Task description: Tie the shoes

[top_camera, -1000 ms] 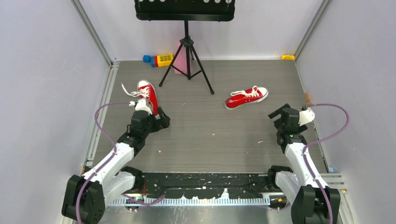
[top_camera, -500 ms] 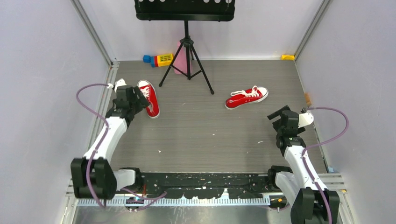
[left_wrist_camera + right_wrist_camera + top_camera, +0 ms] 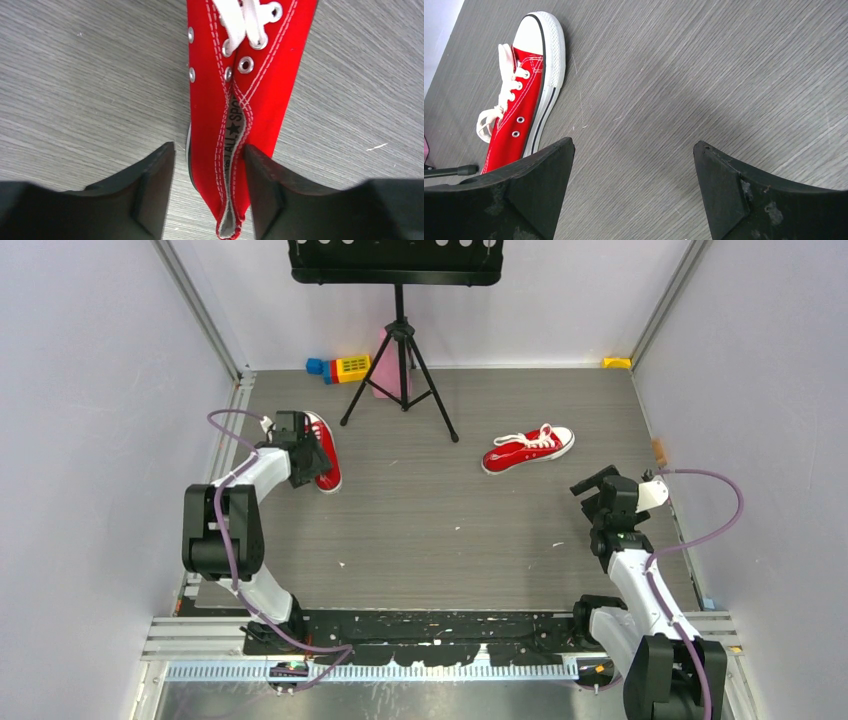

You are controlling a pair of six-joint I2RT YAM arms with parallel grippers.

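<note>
My left end effector (image 3: 209, 150) sits at the heel of the left-hand shoe (image 3: 212, 100), which lies near the left edge of the surface (image 3: 450, 530) with its toe toward the top of the overhead frame. The fingers stand half-wide, one on either side of the heel collar. A strip of grey shows between one finger and the sole. The other finger is right against the red canvas, and I cannot tell whether it presses. My right end effector (image 3: 634, 145) is spread wide with nothing between its fingers. The right-hand shoe (image 3: 524, 110) lies in the upper left of that wrist view, well apart, its white toe cap pointing up the frame.
</note>
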